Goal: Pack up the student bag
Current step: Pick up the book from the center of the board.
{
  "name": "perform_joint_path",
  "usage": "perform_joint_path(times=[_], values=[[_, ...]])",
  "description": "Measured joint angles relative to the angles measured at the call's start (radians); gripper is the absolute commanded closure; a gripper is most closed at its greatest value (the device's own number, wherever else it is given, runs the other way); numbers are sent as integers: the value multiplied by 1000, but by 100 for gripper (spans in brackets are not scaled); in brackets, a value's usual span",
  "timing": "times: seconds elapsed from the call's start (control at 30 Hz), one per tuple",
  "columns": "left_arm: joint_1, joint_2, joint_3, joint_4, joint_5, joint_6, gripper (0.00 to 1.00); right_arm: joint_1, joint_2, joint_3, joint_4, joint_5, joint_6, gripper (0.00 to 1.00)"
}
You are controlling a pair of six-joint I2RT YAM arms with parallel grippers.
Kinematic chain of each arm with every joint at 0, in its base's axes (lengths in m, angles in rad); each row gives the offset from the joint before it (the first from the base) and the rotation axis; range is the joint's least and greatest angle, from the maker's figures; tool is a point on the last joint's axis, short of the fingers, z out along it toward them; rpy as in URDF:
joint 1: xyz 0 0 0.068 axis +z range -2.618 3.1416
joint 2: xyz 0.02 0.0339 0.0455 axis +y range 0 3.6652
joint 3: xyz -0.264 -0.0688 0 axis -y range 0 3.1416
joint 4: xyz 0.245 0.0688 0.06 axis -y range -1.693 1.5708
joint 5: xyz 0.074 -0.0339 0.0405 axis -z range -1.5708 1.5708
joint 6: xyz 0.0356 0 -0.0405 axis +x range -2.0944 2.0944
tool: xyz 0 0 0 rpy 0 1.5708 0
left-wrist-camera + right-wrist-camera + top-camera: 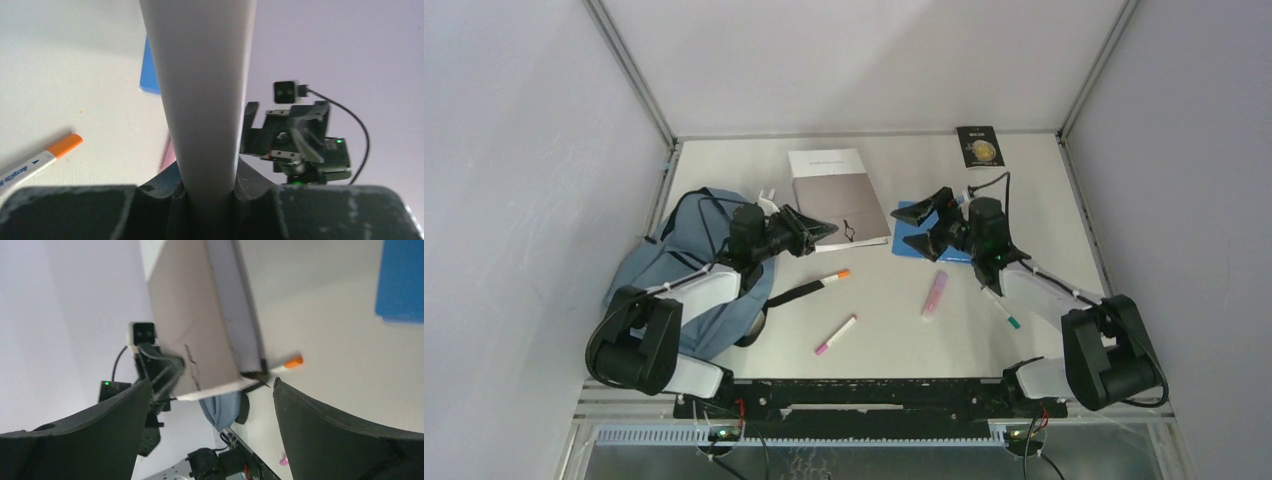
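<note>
Student bag [679, 278]: slumped at the table's left side, under the left arm; whether it is open cannot be told.
Left gripper [814, 232]: clamped on the grey notebook [834, 190] at its edge nearest the bag.
Right gripper [924, 224]: fingers apart, empty, above the blue folder [954, 256].
Still outside: folder, orange-capped marker [836, 277], pink-capped marker [836, 335].
Progress: apparently early, with no item seen inside.

L arm [699, 285] & R arm [1044, 288]: white links, black joints, black cables, green LEDs.
</note>
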Motion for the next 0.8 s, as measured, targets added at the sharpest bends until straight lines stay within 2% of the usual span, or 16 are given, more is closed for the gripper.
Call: perform_joint_path(times=[0.2,0.4,0.57,0.73,0.8], values=[[-17,-43,6,7,8,35,82,62,-54,-220,185,39,51,0],[-46,-45,12,27,1,31,82,145,-37,-305,462,91,129,0],[-70,-47,12,36,-10,19,81,191,89,-293,713,131,187,0],[-86,-79,12,30,-25,6,78,211,258,-266,879,146,245,1],[-90,-116,12,6,-42,15,78,214,303,-259,922,151,264,4]])
